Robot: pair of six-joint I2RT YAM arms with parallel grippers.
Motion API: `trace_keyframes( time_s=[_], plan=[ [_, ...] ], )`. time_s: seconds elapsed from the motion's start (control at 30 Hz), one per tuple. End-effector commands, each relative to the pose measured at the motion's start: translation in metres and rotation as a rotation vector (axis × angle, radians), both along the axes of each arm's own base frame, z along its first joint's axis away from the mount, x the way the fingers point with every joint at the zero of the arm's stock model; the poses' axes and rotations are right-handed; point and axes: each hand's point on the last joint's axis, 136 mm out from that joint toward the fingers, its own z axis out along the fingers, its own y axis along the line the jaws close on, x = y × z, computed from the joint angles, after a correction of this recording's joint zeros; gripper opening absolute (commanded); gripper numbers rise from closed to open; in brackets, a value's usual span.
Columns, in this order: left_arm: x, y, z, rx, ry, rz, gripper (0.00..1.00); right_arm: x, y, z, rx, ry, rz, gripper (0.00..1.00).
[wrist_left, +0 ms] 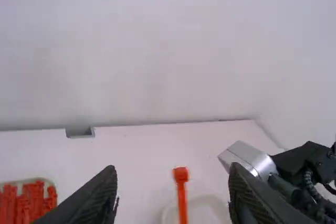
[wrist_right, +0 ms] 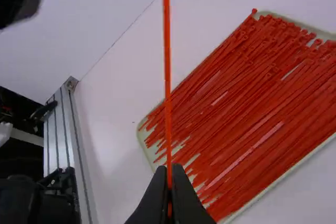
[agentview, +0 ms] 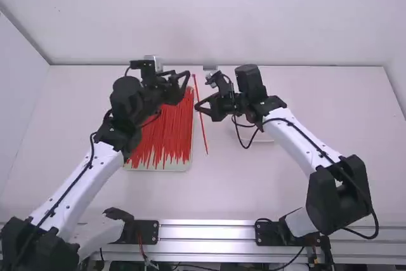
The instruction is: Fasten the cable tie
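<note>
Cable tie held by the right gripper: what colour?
Orange-red cable tie, clearest in the right wrist view.

One cable tie (agentview: 204,135) just right of tray (agentview: 170,169)

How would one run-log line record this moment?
right gripper: shut on cable tie | left gripper: open, near tie head | tie: straight, unfastened

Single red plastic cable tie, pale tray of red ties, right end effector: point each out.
single red plastic cable tie (wrist_right: 166,77), right wrist view, mid strap.
pale tray of red ties (agentview: 158,168), high view, near rim.
right end effector (wrist_right: 168,174), right wrist view, between fingertips.
</note>
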Motion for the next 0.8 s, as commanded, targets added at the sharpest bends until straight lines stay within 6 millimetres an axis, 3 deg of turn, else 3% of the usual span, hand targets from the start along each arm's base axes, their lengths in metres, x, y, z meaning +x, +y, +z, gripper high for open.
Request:
trace_keyframes(
  time_s=[0.0, 0.13, 0.3, 0.53, 0.6, 0.77],
  plan=[
    [-0.018, 0.005, 0.046, 0.007, -0.151, -0.115, 0.57, 0.004, -0.011, 0.040, 0.038, -0.137, 0.006, 0.00],
    [-0.028, 0.013, 0.068, -0.013, -0.251, -0.230, 0.65, 0.009, -0.027, 0.064, 0.058, -0.221, -0.028, 0.00],
    [-0.026, 0.013, 0.081, -0.075, -0.317, -0.338, 0.73, -0.003, -0.039, 0.103, 0.146, -0.322, 0.021, 0.00],
    [-0.039, -0.021, 0.105, -0.009, -0.369, -0.700, 0.79, -0.022, -0.056, 0.144, 0.265, -0.436, 0.127, 0.00],
    [-0.045, -0.030, 0.114, 0.011, -0.374, -0.817, 0.87, -0.025, -0.060, 0.148, 0.284, -0.448, 0.152, 0.00],
    [-0.053, -0.052, 0.128, 0.047, -0.362, -1.060, 0.88, -0.034, -0.062, 0.152, 0.312, -0.468, 0.211, 0.00]
  ],
)
